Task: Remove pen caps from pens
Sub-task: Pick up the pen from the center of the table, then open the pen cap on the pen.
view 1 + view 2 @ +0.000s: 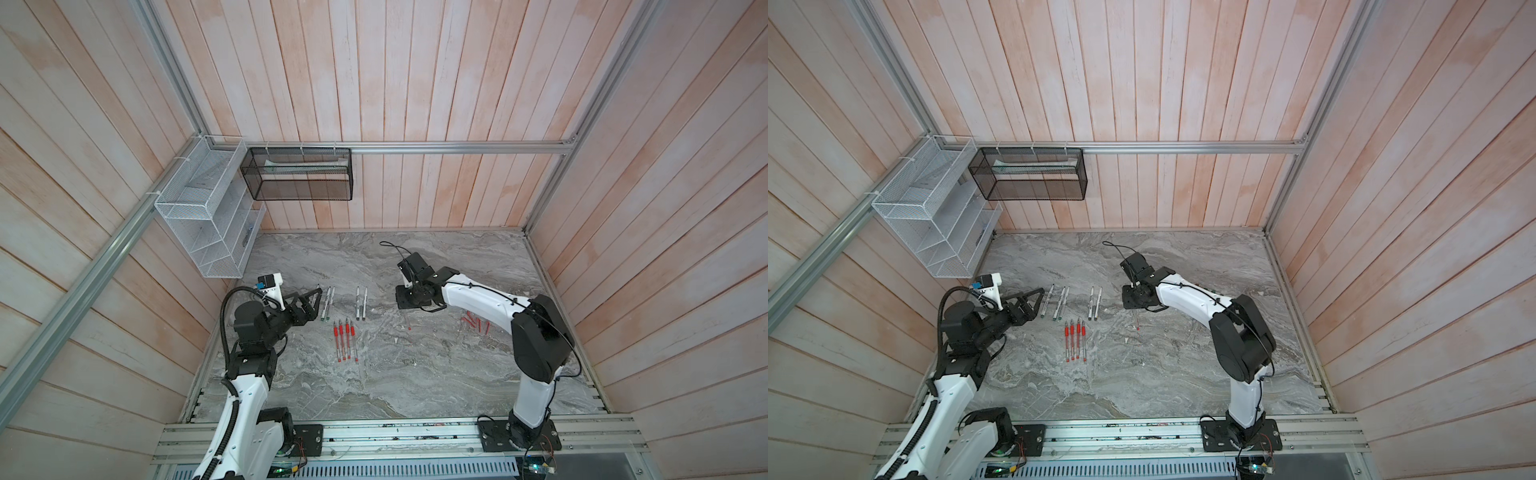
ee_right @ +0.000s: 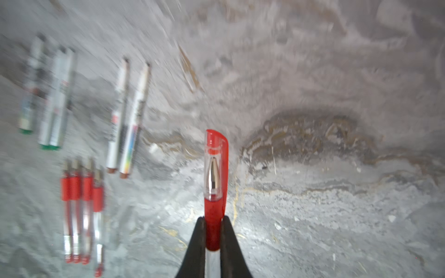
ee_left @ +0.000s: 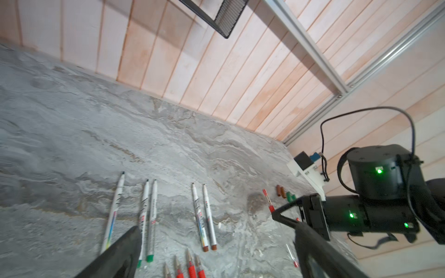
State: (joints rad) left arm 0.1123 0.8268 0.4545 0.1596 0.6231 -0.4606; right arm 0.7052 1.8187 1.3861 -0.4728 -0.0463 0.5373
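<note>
Closest to us, four uncapped red pens [image 1: 345, 340] lie in a row, with loose red caps [image 1: 476, 323] over by the right arm. Further out, we see the left gripper [image 1: 318, 305] spread wide beside the white markers [image 1: 360, 303]. The right gripper [image 2: 213, 220] pinches a red pen [image 2: 213, 231] with its cap [image 2: 215, 156] on.

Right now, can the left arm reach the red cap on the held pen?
Probably yes: the red cap pokes beyond the right gripper, the left gripper is open, and only flat pens lie between.
</note>
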